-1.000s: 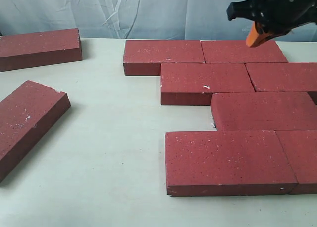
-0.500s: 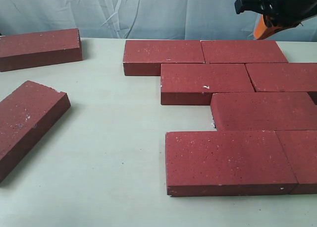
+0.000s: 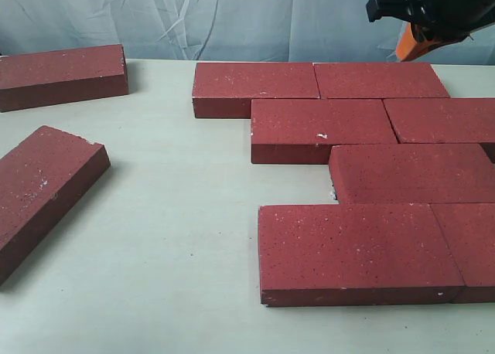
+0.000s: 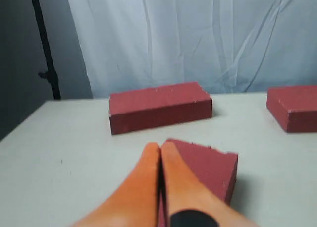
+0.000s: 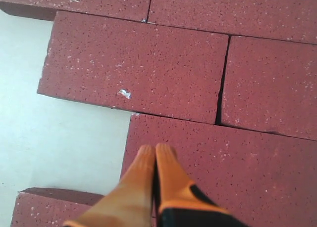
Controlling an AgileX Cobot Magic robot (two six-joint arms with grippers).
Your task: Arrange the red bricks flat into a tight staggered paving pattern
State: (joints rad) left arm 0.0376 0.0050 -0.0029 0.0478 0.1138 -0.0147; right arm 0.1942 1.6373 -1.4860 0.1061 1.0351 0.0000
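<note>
7 flat dark-red speckled bricks (image 3: pixel 323 130) sit in stepped rows, with 2 loose bricks (image 3: pixel 46 185) apart. The left gripper (image 4: pixel 159 151) and right gripper (image 5: pixel 154 152) are closed, empty.

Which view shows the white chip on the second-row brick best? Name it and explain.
The right wrist view: the white chip lies large and sharp near the brick's edge. The exterior view shows it only as a tiny fleck; the left wrist view misses it entirely.

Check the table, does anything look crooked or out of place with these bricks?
Yes. Two bricks sit apart from the paved patch on the left: the near brick lies skewed diagonally, the far brick nearly parallel to the rows. A second-row brick shows a small white mark.
</note>
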